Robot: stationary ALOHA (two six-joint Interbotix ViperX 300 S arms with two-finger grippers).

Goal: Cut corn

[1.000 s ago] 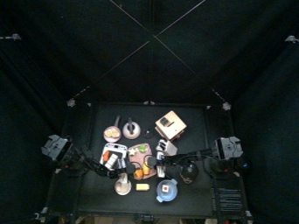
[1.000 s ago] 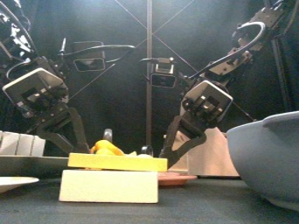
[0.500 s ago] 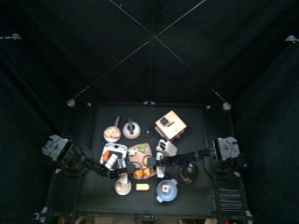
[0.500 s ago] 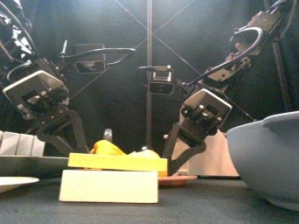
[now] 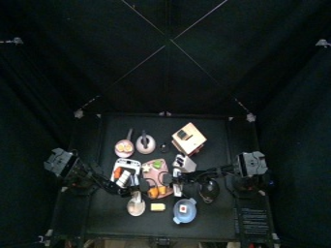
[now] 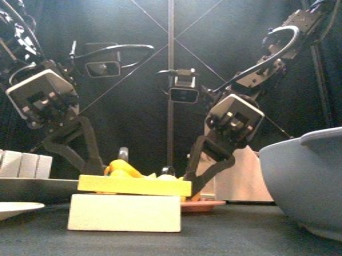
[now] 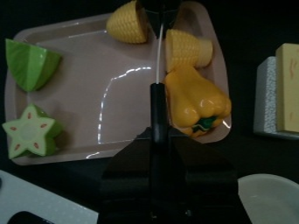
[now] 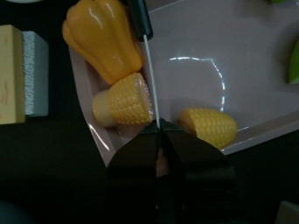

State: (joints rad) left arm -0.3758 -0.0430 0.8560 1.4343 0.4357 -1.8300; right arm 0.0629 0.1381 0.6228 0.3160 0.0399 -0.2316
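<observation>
On either side of a thin pale blade, the corn lies in two stubby pieces on a glossy pink tray (image 7: pixel 111 87): one knobbly yellow half (image 8: pixel 125 99) and the other half (image 8: pixel 208 128), cut faces apart. The blade (image 8: pixel 145 52) runs to the right arm's fingers (image 8: pixel 158 144), which are pinched narrowly at its tip; the corn pieces sit just beyond those fingertips, one to each side. A smooth, waxy yellow bell pepper (image 8: pixel 103 39) lies further along the blade, beside it. The left arm's fingers (image 7: pixel 155 157) are partly closed around the blade's slim black handle (image 7: pixel 153 105) reaching between the pepper and the tray's middle. Past them rest a ridged green star-shaped fruit (image 7: pixel 33 133) and a green wedge (image 7: pixel 35 63). A pale foam-like block (image 6: pixel 124 212) stands on the counter (image 6: pixel 201 238) in front.
</observation>
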